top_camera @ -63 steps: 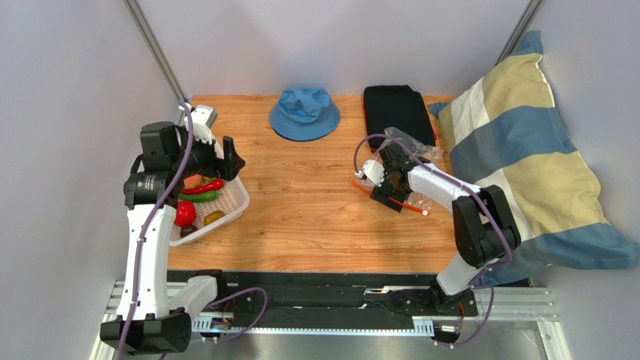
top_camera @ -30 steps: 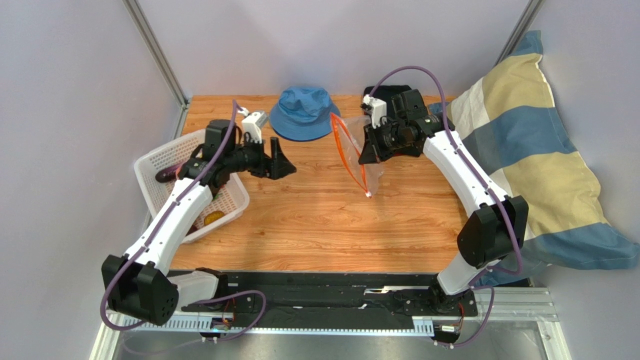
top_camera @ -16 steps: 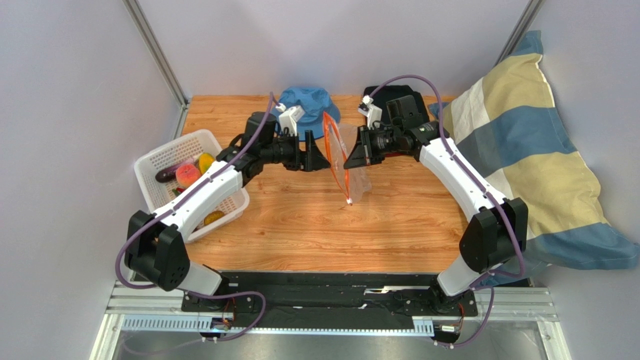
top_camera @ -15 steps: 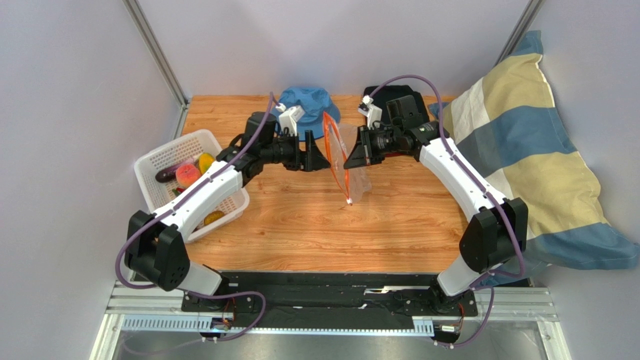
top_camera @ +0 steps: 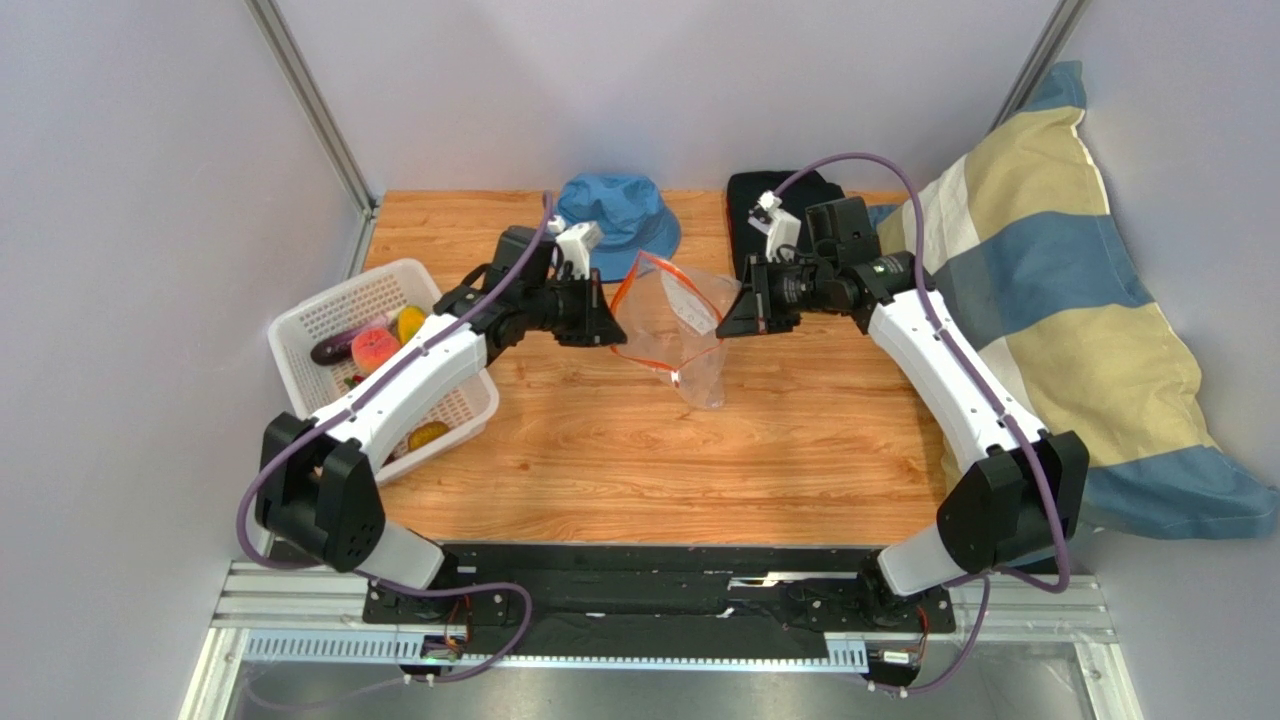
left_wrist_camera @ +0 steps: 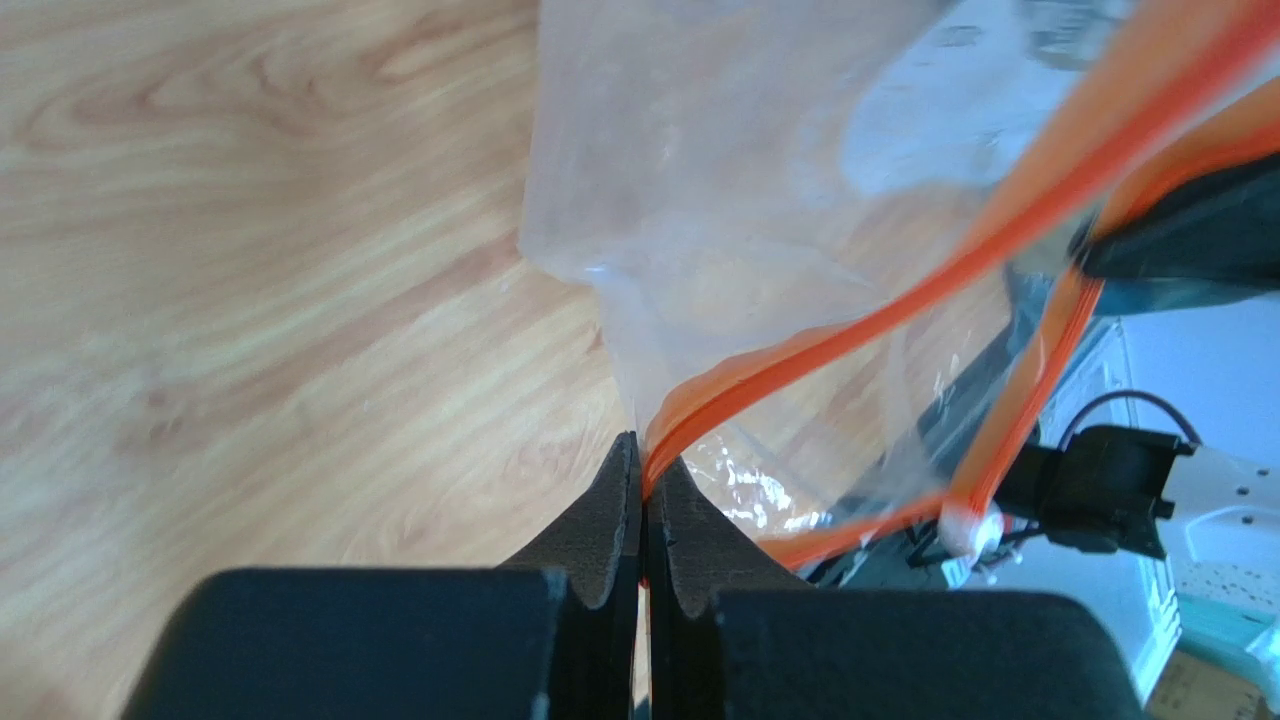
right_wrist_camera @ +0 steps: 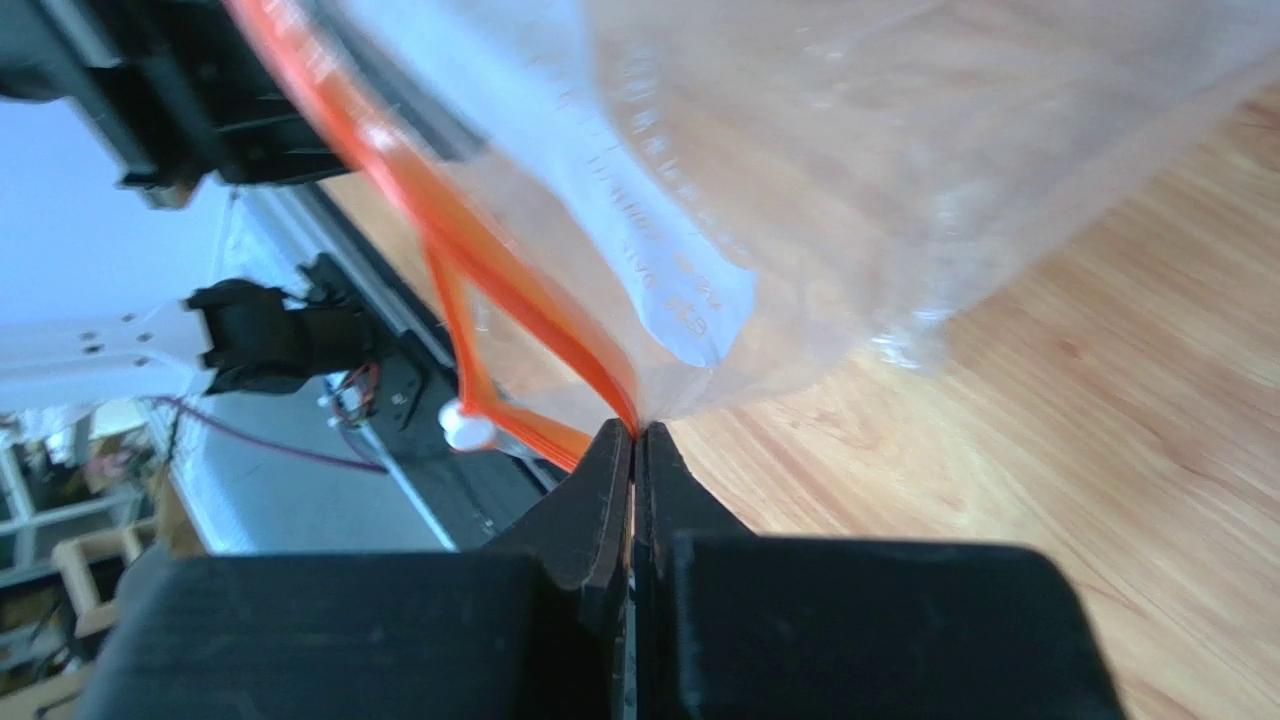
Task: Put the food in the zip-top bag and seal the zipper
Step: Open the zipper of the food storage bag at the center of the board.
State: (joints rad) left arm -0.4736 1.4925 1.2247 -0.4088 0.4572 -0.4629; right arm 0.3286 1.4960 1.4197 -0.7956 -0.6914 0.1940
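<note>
Top external | wooden table [top_camera: 601, 450], grey walls [top_camera: 676, 90] | left tool [top_camera: 612, 321], right tool [top_camera: 727, 320] each pinching zipper [left_wrist_camera: 751, 383] of zip-top bag [top_camera: 684, 323]

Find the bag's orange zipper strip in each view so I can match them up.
Top external: zipper loops open mid-table, between left gripper and right gripper.
Left wrist: zipper runs from the left gripper's fingertips up to the top right corner.
Right wrist: zipper runs from top left down to the right gripper's fingertips.
Shared landmark: the wooden table beneath.
</note>
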